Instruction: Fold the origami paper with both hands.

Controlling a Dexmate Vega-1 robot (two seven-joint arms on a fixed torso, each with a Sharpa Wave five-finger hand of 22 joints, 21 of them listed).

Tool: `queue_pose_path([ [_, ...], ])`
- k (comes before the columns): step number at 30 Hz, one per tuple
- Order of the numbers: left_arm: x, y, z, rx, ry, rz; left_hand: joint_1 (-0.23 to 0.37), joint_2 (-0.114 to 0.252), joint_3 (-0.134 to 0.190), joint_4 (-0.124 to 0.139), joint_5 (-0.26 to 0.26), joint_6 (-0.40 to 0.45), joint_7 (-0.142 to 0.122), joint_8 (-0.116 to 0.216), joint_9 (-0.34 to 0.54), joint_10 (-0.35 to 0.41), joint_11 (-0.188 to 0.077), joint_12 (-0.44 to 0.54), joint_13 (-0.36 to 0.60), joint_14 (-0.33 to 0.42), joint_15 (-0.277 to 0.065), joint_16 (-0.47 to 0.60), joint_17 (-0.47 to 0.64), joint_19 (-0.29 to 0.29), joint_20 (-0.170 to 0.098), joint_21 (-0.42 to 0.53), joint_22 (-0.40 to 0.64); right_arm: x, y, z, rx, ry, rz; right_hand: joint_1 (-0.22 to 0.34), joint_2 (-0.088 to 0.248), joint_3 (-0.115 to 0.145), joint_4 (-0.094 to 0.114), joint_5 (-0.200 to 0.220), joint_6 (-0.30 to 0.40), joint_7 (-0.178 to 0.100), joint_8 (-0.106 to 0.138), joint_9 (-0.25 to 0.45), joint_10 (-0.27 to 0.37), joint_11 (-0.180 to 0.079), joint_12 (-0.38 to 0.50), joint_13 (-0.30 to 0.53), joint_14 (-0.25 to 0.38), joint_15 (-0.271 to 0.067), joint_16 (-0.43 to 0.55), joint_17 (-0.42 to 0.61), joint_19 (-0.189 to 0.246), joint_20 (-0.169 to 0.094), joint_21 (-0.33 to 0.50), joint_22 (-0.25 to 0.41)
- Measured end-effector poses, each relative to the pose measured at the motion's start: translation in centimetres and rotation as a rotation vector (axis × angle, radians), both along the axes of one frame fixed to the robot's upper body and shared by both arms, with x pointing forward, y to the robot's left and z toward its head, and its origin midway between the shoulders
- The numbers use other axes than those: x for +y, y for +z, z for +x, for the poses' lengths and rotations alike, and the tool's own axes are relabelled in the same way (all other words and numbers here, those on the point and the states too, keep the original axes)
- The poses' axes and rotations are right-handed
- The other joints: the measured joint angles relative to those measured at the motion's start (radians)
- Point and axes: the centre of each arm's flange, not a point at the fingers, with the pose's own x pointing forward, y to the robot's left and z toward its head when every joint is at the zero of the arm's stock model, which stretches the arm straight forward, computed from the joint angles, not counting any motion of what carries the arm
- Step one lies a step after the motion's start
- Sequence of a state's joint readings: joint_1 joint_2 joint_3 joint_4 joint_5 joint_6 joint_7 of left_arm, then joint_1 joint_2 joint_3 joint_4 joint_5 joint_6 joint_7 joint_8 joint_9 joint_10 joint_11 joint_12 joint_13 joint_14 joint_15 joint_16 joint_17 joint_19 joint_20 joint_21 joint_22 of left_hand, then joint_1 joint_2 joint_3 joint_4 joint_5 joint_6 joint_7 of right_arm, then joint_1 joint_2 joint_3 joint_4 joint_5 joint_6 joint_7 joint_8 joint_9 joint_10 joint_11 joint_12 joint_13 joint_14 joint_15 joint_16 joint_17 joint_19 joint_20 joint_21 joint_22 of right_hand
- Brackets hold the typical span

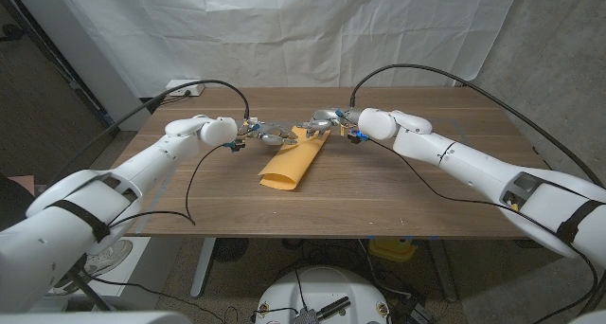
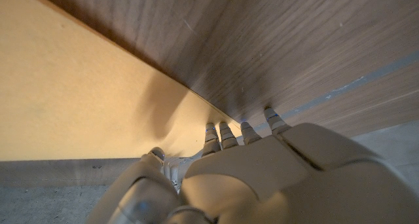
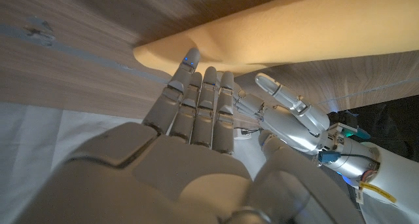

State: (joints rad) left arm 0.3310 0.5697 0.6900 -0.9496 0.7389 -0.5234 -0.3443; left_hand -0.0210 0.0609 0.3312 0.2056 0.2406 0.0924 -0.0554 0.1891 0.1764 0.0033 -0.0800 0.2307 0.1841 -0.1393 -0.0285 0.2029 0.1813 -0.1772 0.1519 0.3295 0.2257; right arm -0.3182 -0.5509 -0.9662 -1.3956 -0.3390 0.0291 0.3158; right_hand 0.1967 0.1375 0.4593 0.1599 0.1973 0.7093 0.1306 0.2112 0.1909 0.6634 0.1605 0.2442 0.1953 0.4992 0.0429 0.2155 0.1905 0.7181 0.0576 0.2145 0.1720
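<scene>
Where both hands meet at paper (image 1: 294, 160) far end, fingers overlap; grip can't be told.

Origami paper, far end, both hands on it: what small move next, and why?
Probably press the fold down at the far end. The orange paper already curves up between the left hand and right hand, and its near end lies on the table.

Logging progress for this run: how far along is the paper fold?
The orange paper already lies doubled over, rounded, not creased flat. The left hand and right hand meet at its far end, fingers against the paper. Flattening the crease is left.
</scene>
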Motion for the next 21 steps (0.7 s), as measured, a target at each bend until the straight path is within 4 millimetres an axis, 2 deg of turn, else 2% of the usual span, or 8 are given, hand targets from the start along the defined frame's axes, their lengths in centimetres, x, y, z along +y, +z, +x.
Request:
queue_pose_path([
  [8,-0.1,0.1,0.1,0.0,0.0,0.002,0.0,0.0,0.0,0.0,0.004,-0.002,-0.002,0.0,0.0,-0.002,0.0,-0.007,0.0,0.0,0.0,-0.004,0.0,0.0,0.0,0.0,0.0,-0.8,-1.3,0.8,0.049,-0.044,-0.013,-0.008,-0.003,0.0,0.0,0.0,0.015,0.004,0.0,0.0,0.016,0.004,0.0,0.0,0.015,0.003,0.0,0.0,0.009,-0.006,0.0,0.0],
  [12,-0.2,0.2,0.1,0.001,0.0,0.002,0.0,0.0,-0.004,-0.004,0.004,-0.002,-0.002,0.0,-0.001,-0.002,0.0,-0.007,0.0,0.0,0.0,-0.004,0.0,0.0,0.0,0.0,0.0,-0.9,-1.8,0.9,0.064,-0.054,-0.02,-0.013,-0.005,-0.003,-0.003,0.0,0.031,-0.002,0.004,0.0,0.035,0.001,0.004,0.0,0.037,-0.006,0.0,-0.002,0.034,-0.002,0.005,0.0],
  [21,-0.2,0.2,0.2,0.001,-0.002,0.002,0.0,0.0,-0.004,-0.004,0.004,-0.004,0.0,-0.004,-0.001,-0.003,-0.001,-0.008,0.0,0.0,0.0,-0.004,0.0,0.0,0.0,0.0,0.0,-0.9,-2.7,1.1,0.079,-0.06,-0.046,-0.019,0.0,-0.005,-0.006,0.0,0.039,0.004,0.004,0.0,0.039,-0.004,0.006,0.0,0.046,-0.004,0.0,-0.005,0.041,-0.006,0.005,-0.002],
])
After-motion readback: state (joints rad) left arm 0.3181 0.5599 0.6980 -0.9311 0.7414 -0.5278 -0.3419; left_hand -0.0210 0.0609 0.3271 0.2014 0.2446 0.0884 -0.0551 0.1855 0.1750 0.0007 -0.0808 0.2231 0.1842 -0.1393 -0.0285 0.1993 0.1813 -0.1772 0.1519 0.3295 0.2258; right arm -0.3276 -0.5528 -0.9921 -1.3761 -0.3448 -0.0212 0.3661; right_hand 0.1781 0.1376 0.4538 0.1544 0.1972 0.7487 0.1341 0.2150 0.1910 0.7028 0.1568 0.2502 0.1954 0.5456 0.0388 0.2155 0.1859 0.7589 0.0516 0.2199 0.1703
